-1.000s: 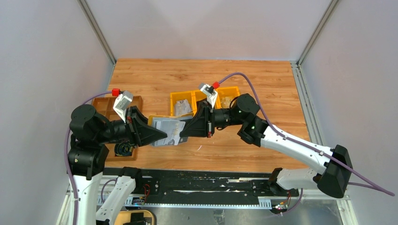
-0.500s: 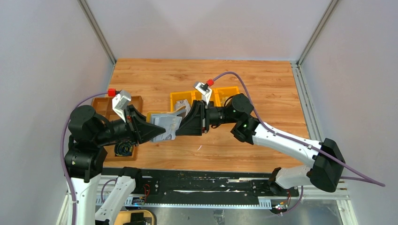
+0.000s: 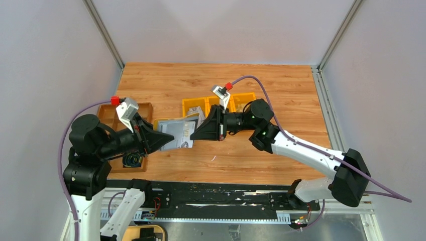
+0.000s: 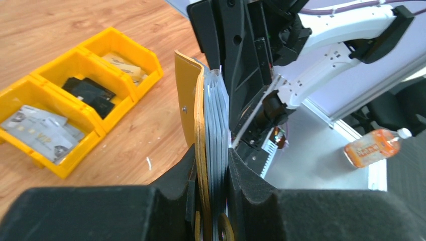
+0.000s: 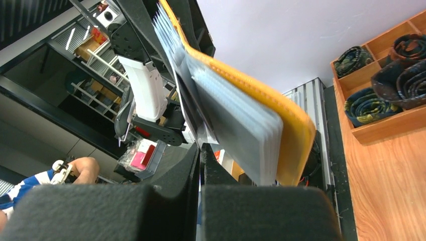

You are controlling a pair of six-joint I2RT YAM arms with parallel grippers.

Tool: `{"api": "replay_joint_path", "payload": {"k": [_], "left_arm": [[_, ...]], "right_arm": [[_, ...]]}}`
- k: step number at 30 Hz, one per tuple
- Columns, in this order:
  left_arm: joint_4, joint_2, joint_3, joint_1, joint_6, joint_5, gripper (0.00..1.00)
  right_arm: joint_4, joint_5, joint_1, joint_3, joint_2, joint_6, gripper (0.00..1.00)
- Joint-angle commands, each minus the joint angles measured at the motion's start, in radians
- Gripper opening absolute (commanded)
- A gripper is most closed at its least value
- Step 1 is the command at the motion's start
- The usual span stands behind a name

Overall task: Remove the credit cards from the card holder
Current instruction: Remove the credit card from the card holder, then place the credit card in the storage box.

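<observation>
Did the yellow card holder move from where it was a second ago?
Yes. The card holder has shifted slightly left and farther back, nearer the brown tray, judged against the yellow bins.

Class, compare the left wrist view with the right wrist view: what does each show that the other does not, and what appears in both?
Only the left wrist view: three yellow bins with cards and dark items inside, and an orange bottle beyond the table. Only the right wrist view: a brown tray of rolled ties. Both: the card holder, raised, its grey pockets fanned beside the yellow cover.
</observation>
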Motion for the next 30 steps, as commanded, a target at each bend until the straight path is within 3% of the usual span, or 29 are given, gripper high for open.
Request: {"api": "replay_joint_path", "payload": {"k": [1,8,13,17,20,25,30], "left_arm": [[-0.018,0.001,0.032,-0.007,0.062,-0.103,0.00],[-0.023,0.000,0.030,-0.007,0.093,-0.312,0.00],[-0.054,0.002,0.025,-0.007,0.177,-0.447,0.00],[-0.068,-0.004,0.020,-0.007,0.207,-0.411,0.00],[-0.079,-0.007,0.024,-0.007,0.229,-0.388,0.00],[-0.097,-0.015,0.044,-0.007,0.240,-0.262,0.00],[-0.097,-0.040,0.058,-0.007,0.223,-0.083,0.00]], "right_arm": [[0.023,-0.023,-0.040,-0.031,-0.055,-0.007,0.00],[-0.123,-0.038,-0.085,-0.034,-0.091,-0.083,0.00],[-0.388,-0.025,-0.227,-0.019,-0.130,-0.194,0.00],[-0.710,0.042,-0.364,0.044,-0.122,-0.378,0.00],[-0.876,0.149,-0.373,0.113,-0.056,-0.505,0.00],[-0.853,0.199,-0.353,0.190,0.144,-0.524,0.00],[-0.873,0.220,-0.289,0.376,0.412,-0.531,0.00]]}}
